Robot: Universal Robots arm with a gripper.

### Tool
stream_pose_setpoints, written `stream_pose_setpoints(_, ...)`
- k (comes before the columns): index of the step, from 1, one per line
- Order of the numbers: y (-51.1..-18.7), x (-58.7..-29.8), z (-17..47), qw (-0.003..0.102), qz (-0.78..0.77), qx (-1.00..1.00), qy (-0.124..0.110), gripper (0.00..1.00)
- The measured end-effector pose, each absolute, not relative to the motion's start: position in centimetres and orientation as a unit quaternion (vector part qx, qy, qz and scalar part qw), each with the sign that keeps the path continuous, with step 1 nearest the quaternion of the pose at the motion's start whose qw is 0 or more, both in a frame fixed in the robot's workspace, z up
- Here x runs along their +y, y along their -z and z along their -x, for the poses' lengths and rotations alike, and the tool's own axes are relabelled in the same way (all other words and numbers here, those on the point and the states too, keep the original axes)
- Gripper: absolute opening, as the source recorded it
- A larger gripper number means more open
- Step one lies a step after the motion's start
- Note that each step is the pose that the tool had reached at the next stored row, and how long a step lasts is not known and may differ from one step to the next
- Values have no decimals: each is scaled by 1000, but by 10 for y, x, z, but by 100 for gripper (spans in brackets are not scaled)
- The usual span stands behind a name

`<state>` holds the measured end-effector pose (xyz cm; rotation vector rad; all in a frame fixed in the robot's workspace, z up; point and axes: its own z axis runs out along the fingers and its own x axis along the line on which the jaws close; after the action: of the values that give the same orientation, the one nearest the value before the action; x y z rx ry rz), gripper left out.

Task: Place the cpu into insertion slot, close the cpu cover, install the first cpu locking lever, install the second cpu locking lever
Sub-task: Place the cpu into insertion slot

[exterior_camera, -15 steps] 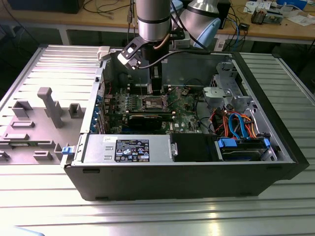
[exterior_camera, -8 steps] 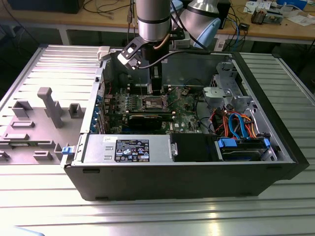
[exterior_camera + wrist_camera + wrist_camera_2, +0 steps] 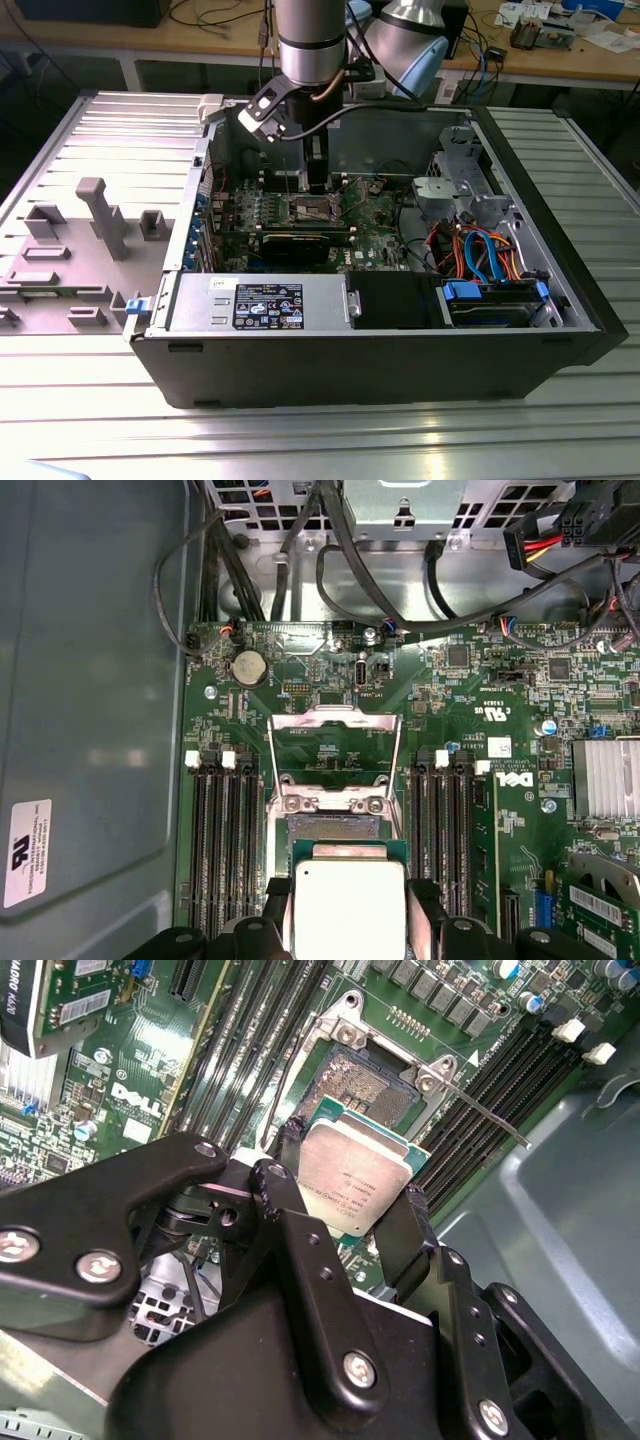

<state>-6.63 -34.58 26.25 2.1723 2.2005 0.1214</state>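
Observation:
My gripper (image 3: 350, 1175) is shut on the cpu (image 3: 358, 1172), a flat square chip with a dull silver top, its two black fingers (image 3: 402, 1228) pressing on opposite edges. In the first wrist view the cpu (image 3: 348, 905) hangs just over the near edge of the insertion slot (image 3: 335, 827), apart from it. The slot's dark, gold-flecked centre (image 3: 365, 1078) lies uncovered past the chip. The cpu cover (image 3: 335, 716) stands flipped open behind the slot. A thin locking lever (image 3: 492, 1120) sticks out beside the socket. In the exterior view the gripper (image 3: 318, 185) reaches down into the computer case.
Long black memory slots (image 3: 222, 850) flank the socket on both sides. A black graphics card (image 3: 300, 243) lies in front of it, a power supply (image 3: 260, 300) along the case's front wall, a drive cage (image 3: 460, 180) with cables at the exterior view's right. A grey fixture tray (image 3: 90, 230) lies outside.

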Motion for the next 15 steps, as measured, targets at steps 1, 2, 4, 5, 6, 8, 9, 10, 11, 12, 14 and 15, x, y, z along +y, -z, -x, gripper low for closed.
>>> stream_pose_setpoints(1, -262, -345, 66, 24, -702, 711, -39, 54)
stream_pose_setpoints(2, -261, -344, 66, 24, -702, 711, -39, 54)
stream_pose_setpoints(4, -257, -344, 66, 24, -703, 710, -39, 54)
stream_pose_setpoints(5, -255, -344, 66, 24, -703, 710, -39, 54)
stream_pose_setpoints(6, -255, -344, 66, 24, -703, 710, -39, 54)
stream_pose_setpoints(8, -255, -344, 66, 24, -703, 710, -39, 54)
stream_pose_setpoints(9, -255, -344, 66, 24, -703, 710, -39, 54)
stream_pose_setpoints(10, -254, -344, 66, 24, -703, 710, -39, 54)
stream_pose_setpoints(11, -254, -344, 66, 24, -703, 710, -39, 54)
stream_pose_setpoints(12, -254, -344, 66, 24, -703, 710, -39, 54)
stream_pose_setpoints(14, -253, -344, 66, 24, -703, 710, -39, 54)
stream_pose_setpoints(15, -253, -344, 66, 24, -703, 710, -39, 54)
